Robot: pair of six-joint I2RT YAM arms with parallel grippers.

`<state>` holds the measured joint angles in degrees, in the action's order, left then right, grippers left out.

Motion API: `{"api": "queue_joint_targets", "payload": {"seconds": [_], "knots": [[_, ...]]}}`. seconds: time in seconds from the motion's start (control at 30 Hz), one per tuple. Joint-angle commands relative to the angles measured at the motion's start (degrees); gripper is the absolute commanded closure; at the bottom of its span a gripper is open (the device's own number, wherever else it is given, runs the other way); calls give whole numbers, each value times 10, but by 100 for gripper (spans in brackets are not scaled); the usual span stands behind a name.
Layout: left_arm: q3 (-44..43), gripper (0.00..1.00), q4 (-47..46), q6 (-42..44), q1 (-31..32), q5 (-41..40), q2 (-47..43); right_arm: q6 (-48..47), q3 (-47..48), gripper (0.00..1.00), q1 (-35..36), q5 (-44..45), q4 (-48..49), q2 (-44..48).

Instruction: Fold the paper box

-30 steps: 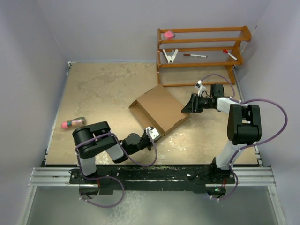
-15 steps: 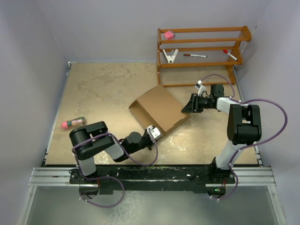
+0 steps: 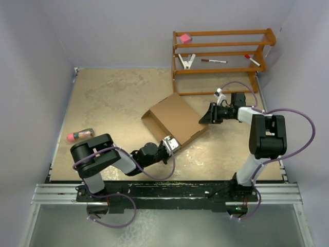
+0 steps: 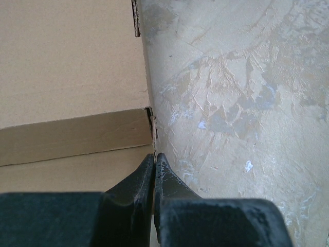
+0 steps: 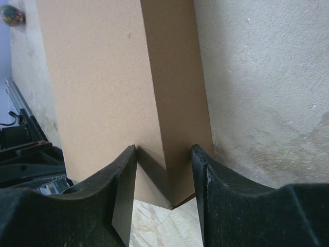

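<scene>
A pink-capped bottle (image 3: 79, 135) lies on its side by the left edge of the surface (image 3: 113, 98). The left arm is folded low over its base, its forearm stretched rightward just above the surface. The left hand (image 3: 170, 145) has its fingers pressed together, the tips at the near corner of the paper box (image 3: 175, 119). The box is shallow and lies near the middle of the surface, turned cornerwise. The right arm rises from its base, bends at the elbow and reaches leftward with a level wrist. The right hand (image 3: 202, 119) meets the box's right corner with its fingers apart and cardboard between them. Whether they squeeze it I cannot tell. A wooden rack (image 3: 221, 51) stands behind.
</scene>
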<state>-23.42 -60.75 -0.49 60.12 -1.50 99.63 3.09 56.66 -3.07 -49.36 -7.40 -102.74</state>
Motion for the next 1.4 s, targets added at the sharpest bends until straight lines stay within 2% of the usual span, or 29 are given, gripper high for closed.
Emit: {"api": "queue_joint_targets", "payload": {"seconds": [0.0,0.5,0.73,0.97,1.23,1.37], "knots": [[-25,96,12,-13,-9,-16,-24,-19,4,54,-5,81,-5,-22],[-23,96,22,-34,-16,-16,-34,-20,5,54,-5,86,-6,-22],[-46,96,67,-44,-16,-13,-49,-23,5,54,-5,90,-5,-22],[-91,96,181,-52,-16,-22,-83,-27,6,55,-5,94,-3,-22],[-200,93,385,-63,-16,-33,-94,-29,5,54,-5,95,-2,-22],[-254,88,463,-73,-16,-26,-82,-29,6,54,-5,94,-3,-22]]}}
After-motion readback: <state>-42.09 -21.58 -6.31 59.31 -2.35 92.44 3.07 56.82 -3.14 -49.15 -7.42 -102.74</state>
